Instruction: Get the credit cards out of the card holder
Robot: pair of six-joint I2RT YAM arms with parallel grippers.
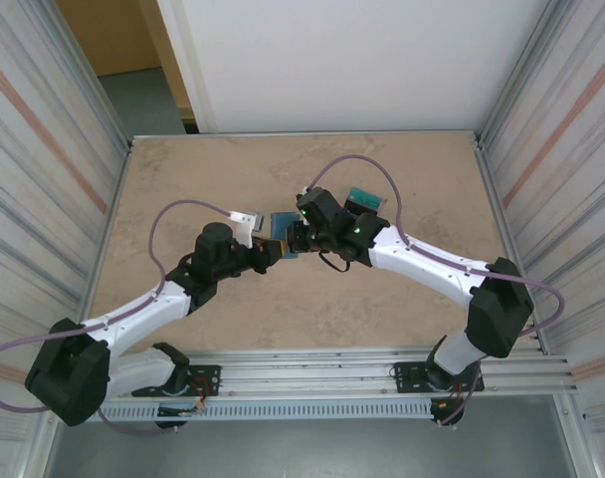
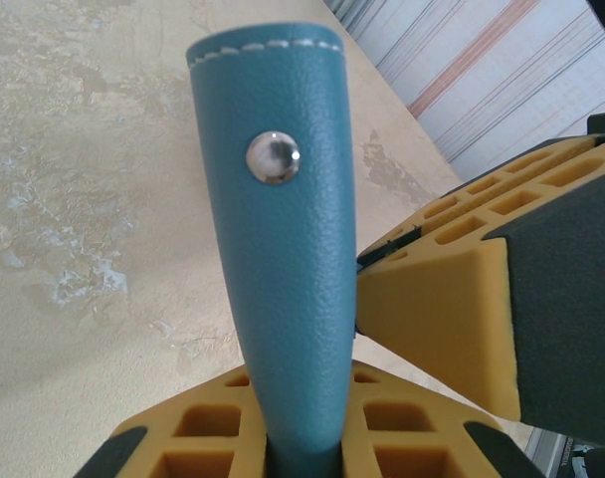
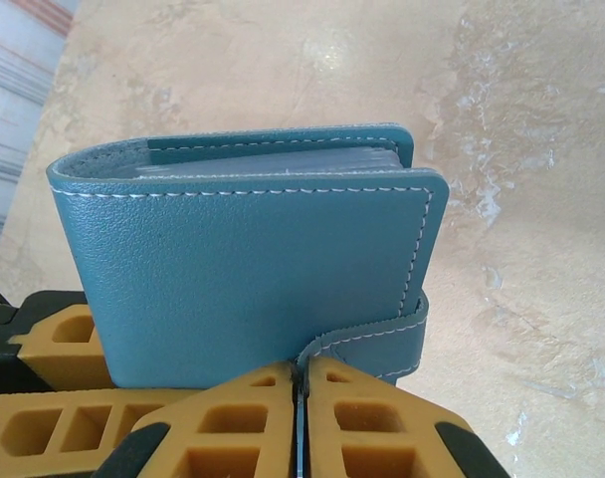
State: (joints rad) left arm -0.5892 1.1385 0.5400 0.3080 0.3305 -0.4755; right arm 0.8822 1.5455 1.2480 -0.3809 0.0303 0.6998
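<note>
Over table, card holder pinched by left hand, right hand

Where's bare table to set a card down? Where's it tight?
Free: the far strip of table along the back wall; the left edge beyond the left arm; the near middle between that arm, the right arm and the rail. Crowded: centre, where left gripper and right gripper both clamp the card holder, credit cards lying just right.

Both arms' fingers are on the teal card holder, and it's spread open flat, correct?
Not open: the card holder is folded shut. The right wrist view shows its two covers together, with the strap wrapped round the edge. The left fingers and right fingers are on it.
</note>
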